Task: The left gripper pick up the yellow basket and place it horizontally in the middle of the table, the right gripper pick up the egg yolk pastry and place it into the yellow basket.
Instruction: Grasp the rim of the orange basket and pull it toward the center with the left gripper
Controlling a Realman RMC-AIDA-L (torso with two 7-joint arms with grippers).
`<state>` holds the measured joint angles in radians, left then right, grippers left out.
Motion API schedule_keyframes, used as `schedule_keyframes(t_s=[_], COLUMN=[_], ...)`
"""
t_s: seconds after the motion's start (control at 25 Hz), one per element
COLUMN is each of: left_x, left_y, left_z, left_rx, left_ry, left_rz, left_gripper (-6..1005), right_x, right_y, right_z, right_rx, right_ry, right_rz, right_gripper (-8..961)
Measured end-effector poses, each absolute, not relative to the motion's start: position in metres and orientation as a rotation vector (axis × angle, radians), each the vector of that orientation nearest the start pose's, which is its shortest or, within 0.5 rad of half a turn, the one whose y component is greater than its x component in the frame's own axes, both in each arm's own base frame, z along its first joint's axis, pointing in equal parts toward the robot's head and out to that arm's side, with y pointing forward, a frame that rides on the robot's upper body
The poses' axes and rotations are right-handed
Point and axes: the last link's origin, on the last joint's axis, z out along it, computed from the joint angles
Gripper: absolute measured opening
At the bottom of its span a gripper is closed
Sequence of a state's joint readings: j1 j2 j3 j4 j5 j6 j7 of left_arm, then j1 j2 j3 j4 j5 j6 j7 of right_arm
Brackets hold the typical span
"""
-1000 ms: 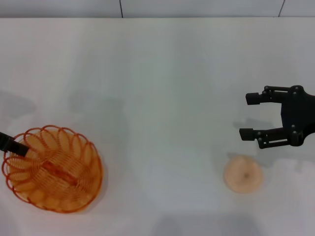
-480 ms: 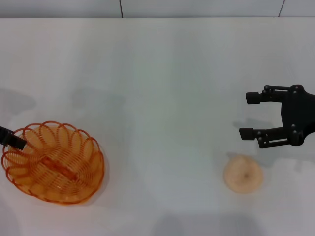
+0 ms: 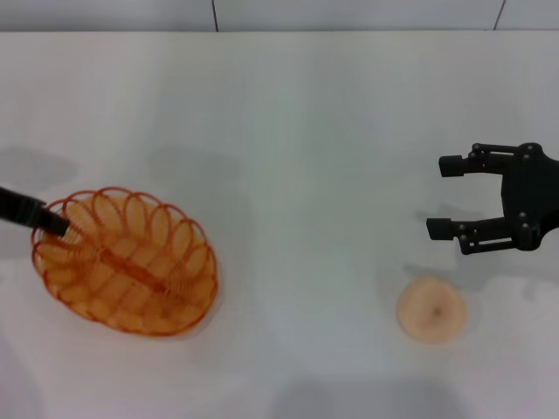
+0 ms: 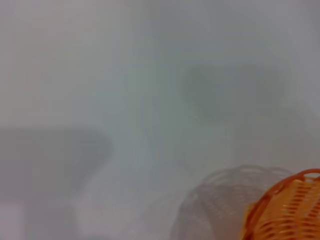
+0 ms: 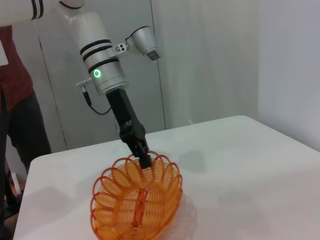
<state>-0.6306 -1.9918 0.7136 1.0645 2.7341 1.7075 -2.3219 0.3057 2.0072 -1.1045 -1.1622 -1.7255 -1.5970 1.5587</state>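
— Gripping the yellow basket (image 3: 127, 260) by its looped rim, our left gripper (image 3: 54, 223) has its fingers clenched on the wire at the edge farthest from the egg yolk pastry (image 3: 431, 309); why there, do we think?

— We judge the rim is the only part thin enough for the claw to pinch; in the right wrist view the left gripper (image 5: 144, 159) comes down steeply onto the top of the rim and the yellow basket (image 5: 137, 199) hangs tilted from it, its lower edge near the table (image 5: 240, 165) or just touching; we cannot tell which.

— And where does it sit against the pastry?

— Well apart from it, across a bare stretch of table (image 3: 297, 157); the basket is not yet at the middle, so we take the carrying step as under way; the left wrist view catches only a corner of the yellow basket (image 4: 287, 210) and its shadow.

— What of our right gripper (image 3: 456, 195)?

— It hovers just beyond the pastry, on the pastry's far side from us, jaws spread wide and grasping nothing; we read that as waiting clear of the bun until the basket is set down; the pastry lies flat on the table, dimple up, untouched.

— What matters next, in our judgement?

— Levelling the basket before release, since a one-sided pinch lets it swing.
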Motion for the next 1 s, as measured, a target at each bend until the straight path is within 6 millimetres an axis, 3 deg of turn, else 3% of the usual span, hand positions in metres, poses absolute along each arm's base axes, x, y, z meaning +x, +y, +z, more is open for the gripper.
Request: schedule_keyframes(t_s=[0.64, 1.0], left_x=[-0.251, -0.255], left_y=[0.381, 0.383], left_z=[0.084, 0.078], left_rx=[-2.221, -2.07], left_ry=[-1.626, -1.811], left_rz=[0.045, -0.037], left_gripper=[82, 81], right_x=[0.22, 0.217], right_y=[0.311, 0.311], right_z=[0.045, 0.045], right_rx=[-2.835, -2.848], right_ry=[0.298, 0.286], right_rz=[0.608, 0.614], right_gripper=[857, 857])
